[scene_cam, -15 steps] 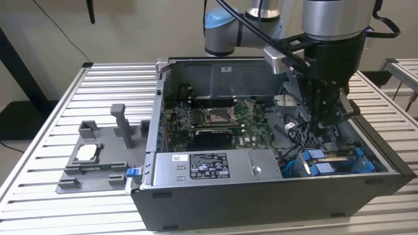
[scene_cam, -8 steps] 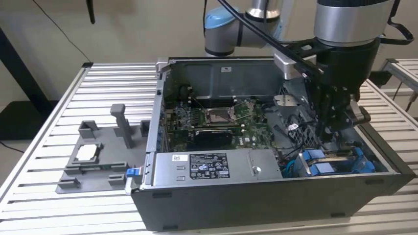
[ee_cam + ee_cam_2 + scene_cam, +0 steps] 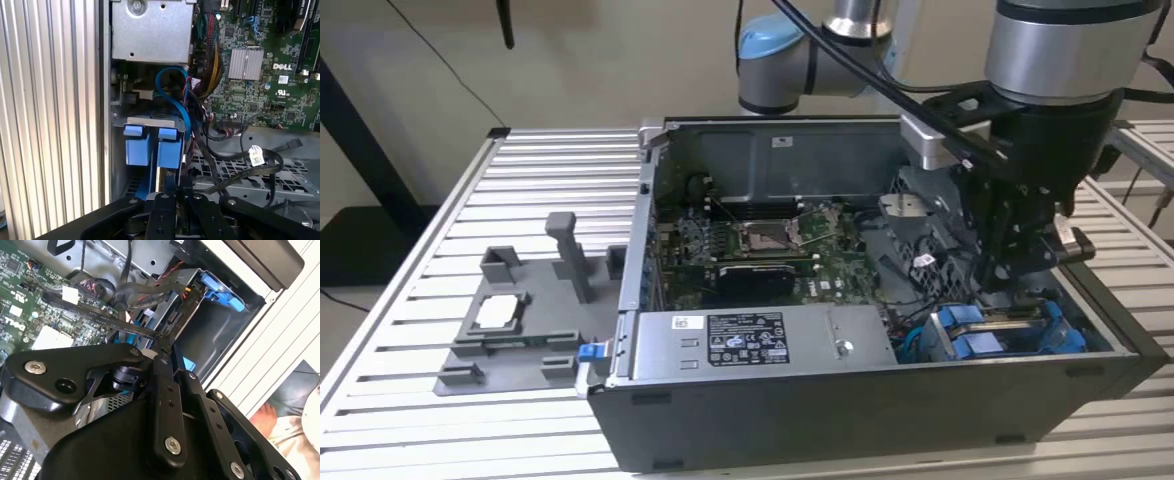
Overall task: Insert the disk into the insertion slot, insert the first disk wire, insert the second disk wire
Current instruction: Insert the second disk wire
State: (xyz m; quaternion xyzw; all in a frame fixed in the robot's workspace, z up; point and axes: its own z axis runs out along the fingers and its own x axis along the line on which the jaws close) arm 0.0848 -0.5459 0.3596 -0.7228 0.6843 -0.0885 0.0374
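Field notes, remote station. The arm reaches down into the open computer case (image 3: 761, 430) at the exterior view's right end, with the gripper (image 3: 1014, 288) low over the drive bay. In the second wrist view I see the fingers (image 3: 165, 385) drawn together at their tips, pinching the end of a black flat wire (image 3: 100, 315) — closed on it, as far as I can read. That wire trails back across the motherboard (image 3: 30, 295). In the first wrist view it loops in from the side and runs up to the gripper.

The disk (image 3: 137, 146) sits in the insertion slot (image 3: 215, 335) — I see its blue carrier tabs at the mouth of the bay, while its metal body is mostly hidden from me. The gripper tips are just beside those tabs. A blue cable (image 3: 175, 100) curls near the bay, next to a bundle of coloured wires (image 3: 212, 70).

The case rests on a slatted table (image 3: 520, 170). A grey fixture (image 3: 520, 330) lies on the table at the exterior view's left of the case, well apart from the gripper
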